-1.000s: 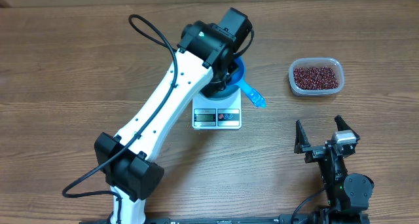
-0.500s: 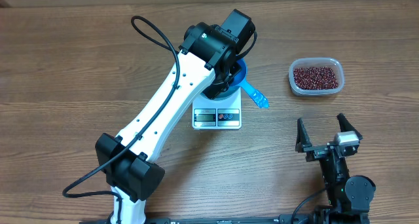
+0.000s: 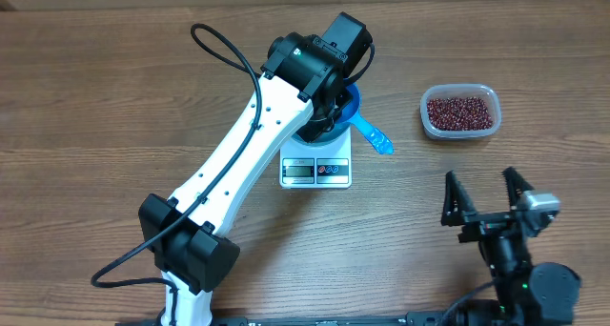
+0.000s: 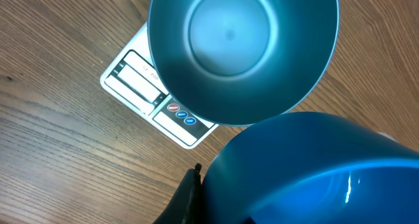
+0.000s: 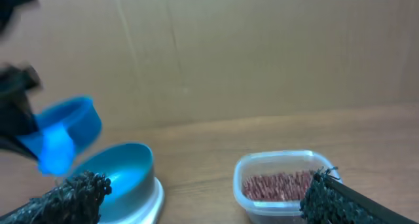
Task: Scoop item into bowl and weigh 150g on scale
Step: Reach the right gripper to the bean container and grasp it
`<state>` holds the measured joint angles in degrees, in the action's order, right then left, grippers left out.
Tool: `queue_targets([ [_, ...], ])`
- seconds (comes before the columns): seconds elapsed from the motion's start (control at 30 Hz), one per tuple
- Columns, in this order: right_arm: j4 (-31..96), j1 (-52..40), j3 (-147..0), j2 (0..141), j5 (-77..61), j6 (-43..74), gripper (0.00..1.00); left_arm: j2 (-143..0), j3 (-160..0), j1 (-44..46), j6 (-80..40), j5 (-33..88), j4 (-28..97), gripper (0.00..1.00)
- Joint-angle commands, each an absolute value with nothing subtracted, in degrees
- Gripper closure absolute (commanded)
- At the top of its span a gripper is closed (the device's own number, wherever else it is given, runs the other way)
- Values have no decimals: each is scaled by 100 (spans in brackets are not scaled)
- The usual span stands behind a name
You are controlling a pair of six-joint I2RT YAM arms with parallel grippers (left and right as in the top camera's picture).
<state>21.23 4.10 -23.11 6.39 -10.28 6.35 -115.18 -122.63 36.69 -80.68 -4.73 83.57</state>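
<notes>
Worktop [image 3: 114, 97]: brown wood grain that fills the overhead view and carries everything below.
Left arm [image 3: 238, 164]: white links with black joints. It runs from the near left corner of the worktop up to its middle, with a black cable looping beside it.
Right arm: raised at the near right corner, with the wrist pointing toward the far edge.
Left gripper [image 3: 334, 112]: it hangs over the bowl. The jaws are pressed together on the scoop, which they pinch and hold off the worktop.
Right gripper [image 3: 480, 181]: the fingers are spread wide, holding nothing, and sit well apart from the tub.
Tub [image 3: 425, 116]: clear plastic, rectangular with rounded corners. It stands on the far right part of the worktop, well apart from the scale.
Scale [image 3: 315, 171]: white and flat, at the middle of the worktop. Its display and buttons lie along the side facing the near edge.
Bowl [image 4: 229, 34]: round and deep blue. It stands on the scale's platform behind the display, and its inside shows plain blue down to the bottom.
Scoop [image 3: 372, 135]: small and blue. It is raised above the bowl's right rim, with its handle sticking out toward the tub.
Beans [image 3: 460, 112]: a dark red-brown heap lying in the tub.
</notes>
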Motion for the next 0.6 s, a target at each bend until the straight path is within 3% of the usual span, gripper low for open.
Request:
queue_targets([
  [0.0,2471,432,-3105,1197,-1039,934,0,-11375,-12392,3688,-8156,-484,8353,96],
  [0.2,3356,429,-4324,2460,-1520,1529,0,-11375,-12392,3688,-8300,-486,8350,96],
  [0.57,3516,432,-5341,4812,-4425,2805,0,-11375,-12392,3688,-8750,-436,8355,96],
])
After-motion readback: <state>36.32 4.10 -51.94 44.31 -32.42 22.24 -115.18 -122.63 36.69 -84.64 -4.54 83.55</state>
